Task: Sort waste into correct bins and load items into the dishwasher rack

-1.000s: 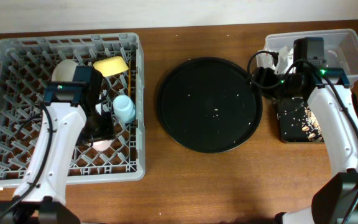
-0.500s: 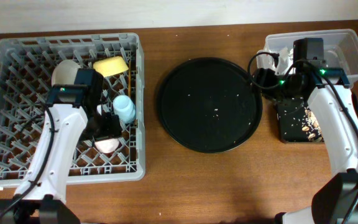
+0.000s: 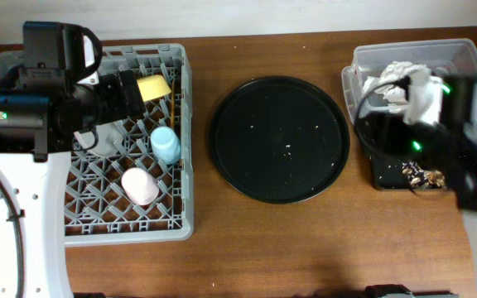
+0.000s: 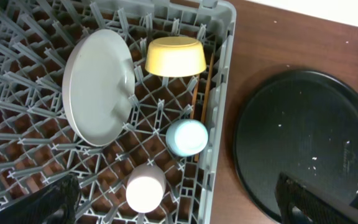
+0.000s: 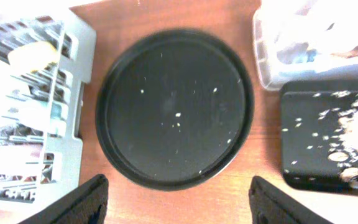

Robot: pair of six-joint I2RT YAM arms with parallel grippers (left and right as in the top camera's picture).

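The grey dishwasher rack (image 3: 164, 217) holds the pale grey plate (image 4: 98, 87) on edge, the yellow bowl (image 4: 175, 56), the light blue cup (image 4: 187, 137), the pink cup (image 4: 145, 188) and the brown chopsticks (image 4: 196, 99). My left gripper (image 4: 178, 186) is open and empty, high above the rack's right side. My right gripper (image 5: 178, 186) is open and empty, high above the table. The clear tub (image 3: 462, 58) holds white napkins (image 3: 400, 70). The flat black tray (image 3: 387, 170) holds tan scraps (image 3: 421, 174). The gold spoon is not in view.
The large round black tray (image 3: 278, 139) lies between the rack and the bins, with only a few crumbs on it. Both arms are raised close to the overhead camera and hide the rack's upper left part and part of the bins.
The left gripper has let go of the pink cup, which now lies in the rack, and has risen high. The right arm has also lifted up from the bins.
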